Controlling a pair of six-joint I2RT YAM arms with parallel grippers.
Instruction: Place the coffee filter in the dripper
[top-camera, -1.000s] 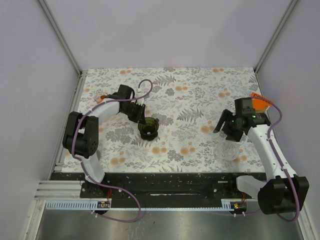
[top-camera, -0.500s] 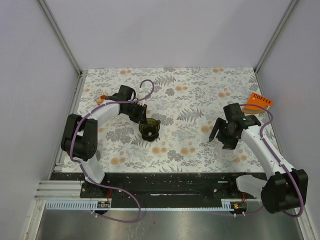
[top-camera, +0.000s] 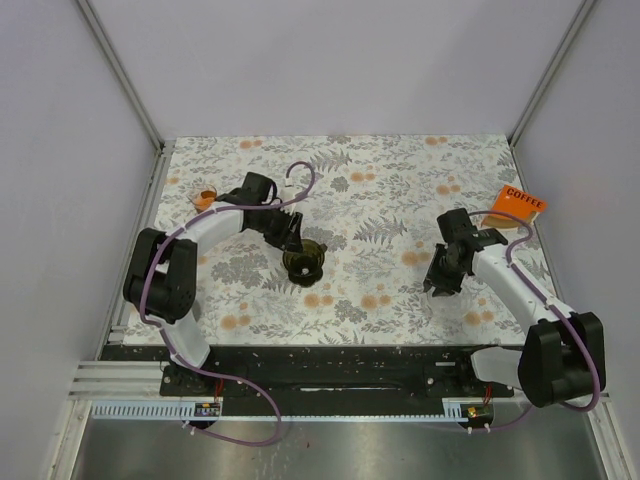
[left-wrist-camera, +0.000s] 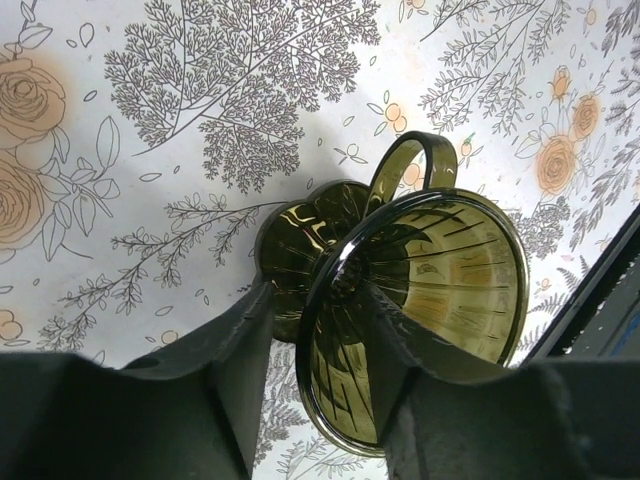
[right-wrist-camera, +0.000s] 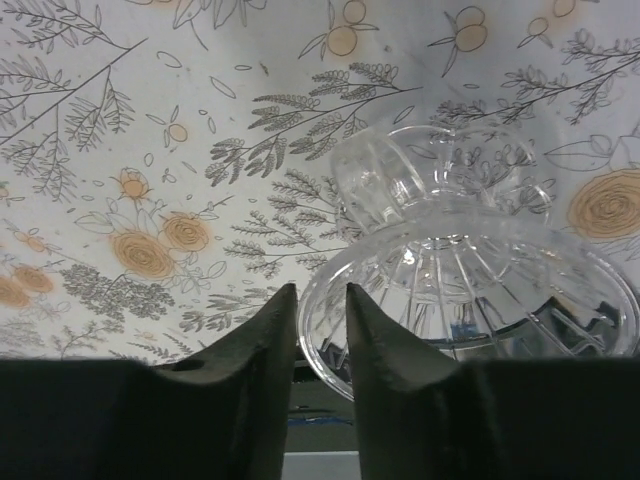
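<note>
Floral-print table (top-camera: 380, 170) within pale walls; no coffee filter is discernible in any view. Left end effector (left-wrist-camera: 318, 295) stands partly open astride the rim of the dark dripper (left-wrist-camera: 440, 270), one finger outside and one inside the cone, with clearance showing. Right end effector (right-wrist-camera: 322, 300) is narrowed about the rim of the clear glass dripper (right-wrist-camera: 470, 270); actual contact cannot be told. Judged step: arranging drippers. Next move calls for closing the right end effector on the clear dripper's rim.
</note>
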